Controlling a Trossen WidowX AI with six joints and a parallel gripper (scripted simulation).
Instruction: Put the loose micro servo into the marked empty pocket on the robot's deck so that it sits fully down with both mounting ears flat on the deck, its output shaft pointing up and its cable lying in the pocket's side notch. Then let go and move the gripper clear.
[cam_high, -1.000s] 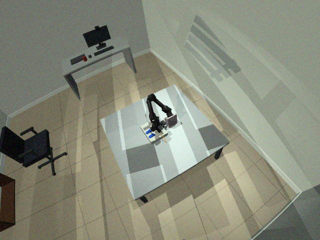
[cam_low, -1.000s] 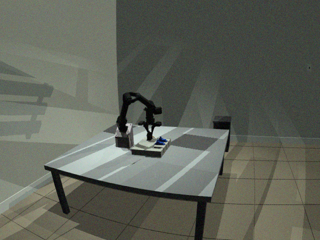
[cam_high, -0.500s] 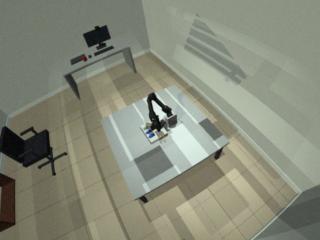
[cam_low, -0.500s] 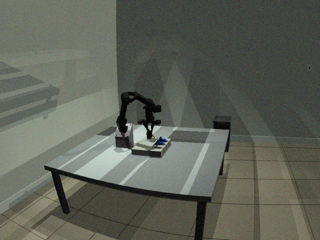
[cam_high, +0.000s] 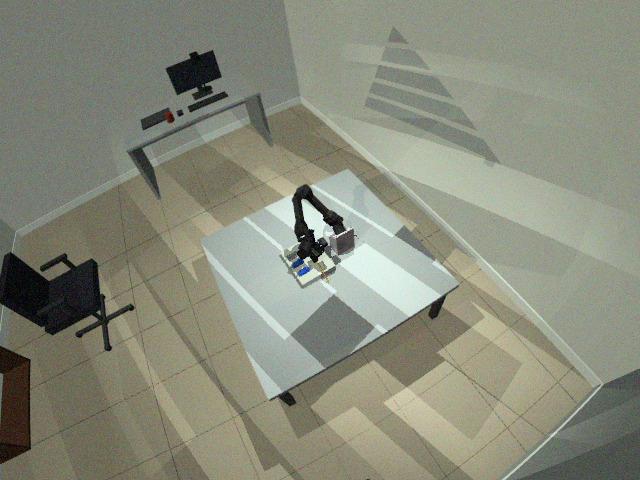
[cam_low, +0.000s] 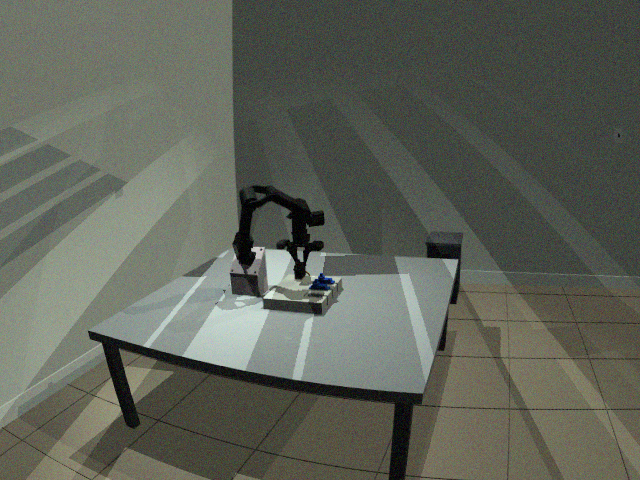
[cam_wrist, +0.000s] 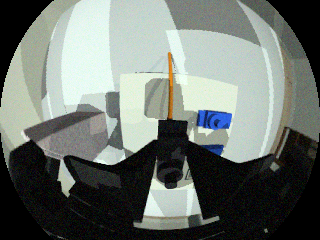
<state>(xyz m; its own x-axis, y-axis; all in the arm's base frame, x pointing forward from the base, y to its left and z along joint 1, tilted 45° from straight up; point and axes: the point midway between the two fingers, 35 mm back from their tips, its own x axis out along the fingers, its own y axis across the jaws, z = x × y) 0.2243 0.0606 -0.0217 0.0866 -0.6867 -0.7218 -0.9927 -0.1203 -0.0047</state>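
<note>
My gripper (cam_wrist: 171, 144) is clamped on the dark micro servo (cam_wrist: 171, 150), holding it above the pale deck (cam_wrist: 136, 96) on the table (cam_low: 361, 330) with its orange cable (cam_wrist: 171, 83) trailing ahead, so the cable can meet the pocket's notch.

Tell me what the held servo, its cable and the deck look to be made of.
Servo, gripped in the pincer: likely dark matte plastic, blocky, no glints. Cable: thin orange line, probably insulated wire; it looks straight, so flexibility is unclear. Deck: pale, flat, dull finish, possibly plastic or painted board; uncertain.
</note>
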